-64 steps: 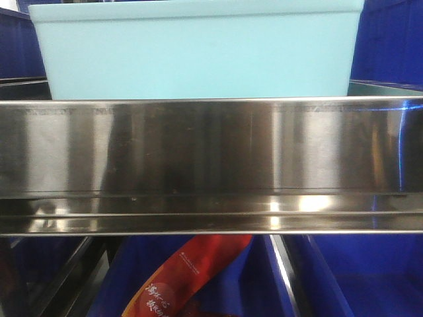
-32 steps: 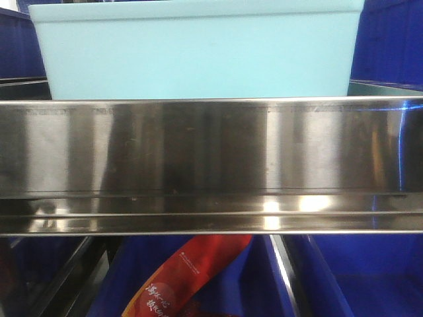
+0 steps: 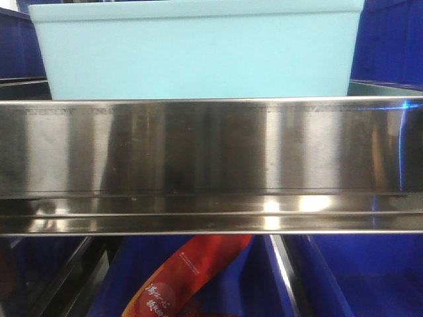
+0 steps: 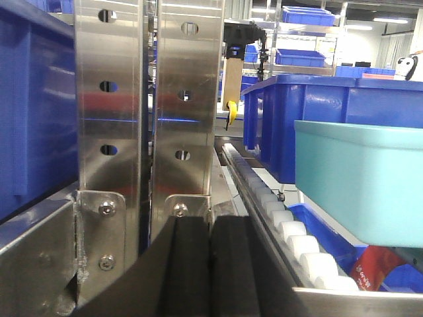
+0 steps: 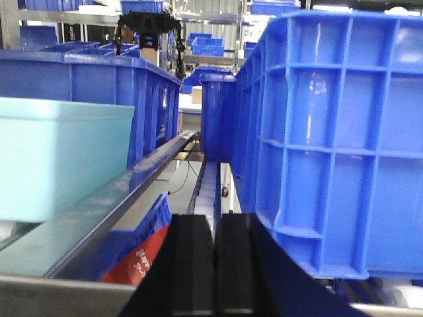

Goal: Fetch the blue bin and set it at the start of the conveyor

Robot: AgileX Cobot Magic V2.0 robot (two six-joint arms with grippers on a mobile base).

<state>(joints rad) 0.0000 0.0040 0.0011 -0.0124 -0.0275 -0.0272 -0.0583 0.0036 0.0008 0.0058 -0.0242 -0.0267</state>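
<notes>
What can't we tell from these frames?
- Front view: the base of the blue bin is hidden behind the steel rail.
- All views: the bin's inside is hidden by its own walls.
- The conveyor start is in no view.
- Front view: the red packet is cut off by the bottom edge, and the rail covers its top.

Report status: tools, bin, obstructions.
Left tool shut, empty; right tool shut, empty. Blue bin ungripped, between both tools. Steel rail across its front; ribbed crate close beside right tool.
</notes>
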